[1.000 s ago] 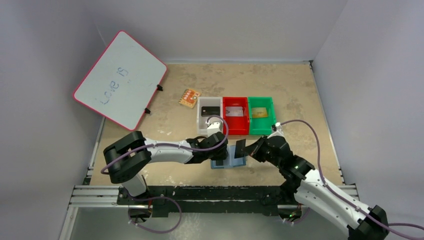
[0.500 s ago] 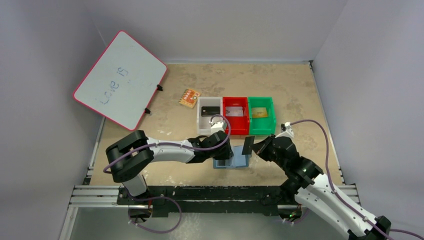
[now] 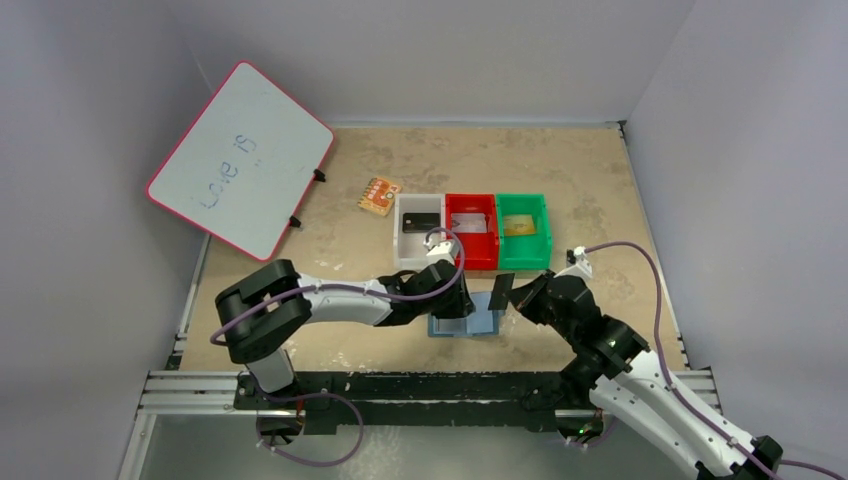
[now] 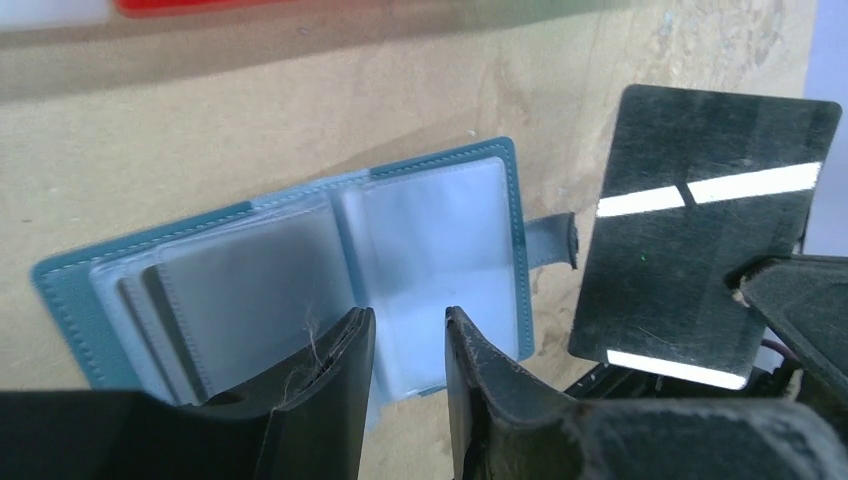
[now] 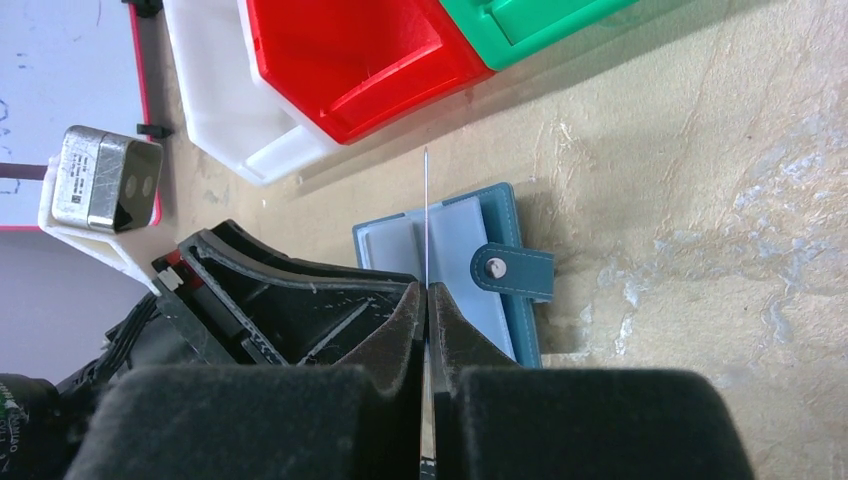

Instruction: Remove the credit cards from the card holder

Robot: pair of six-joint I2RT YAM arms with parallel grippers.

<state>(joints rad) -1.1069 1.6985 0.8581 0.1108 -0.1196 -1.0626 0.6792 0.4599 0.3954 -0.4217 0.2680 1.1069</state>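
The right end effector (image 5: 427, 300) is clenched on a black credit card (image 4: 690, 230), pinching it by its lower edge so that it stands upright, edge-on to the right wrist camera and free of the pockets. It is held just to the right of the card holder (image 4: 420, 230), near the snap tab. The left end effector (image 4: 408, 335) hangs over the holder's near edge with its fingers (image 4: 330, 370) a little apart and nothing visibly caught between them; whether they press on the cover cannot be told. The blue holder lies open and flat on the bench (image 3: 600, 200) between the two arms, clear sleeves facing up. The right-hand sleeve looks empty, while a grey shade in the left-hand sleeves may or may not be another card. Beyond it stand three bins side by side: a white bin (image 3: 398, 240) with a black card (image 3: 420, 218) in it, a red bin (image 3: 470, 265) with a silver-grey card (image 3: 468, 224), and a green bin (image 3: 524, 264) with a gold-yellow card (image 3: 518, 226). The step in hand appears to be the carry-off of a freshly extracted card. The next move probably calls for the right arm to lift the card over a bin wall, most likely the white one given the matching colour, and let go only once it is above the opening. The left arm would do well to steady the holder if the left-hand sleeves need checking.
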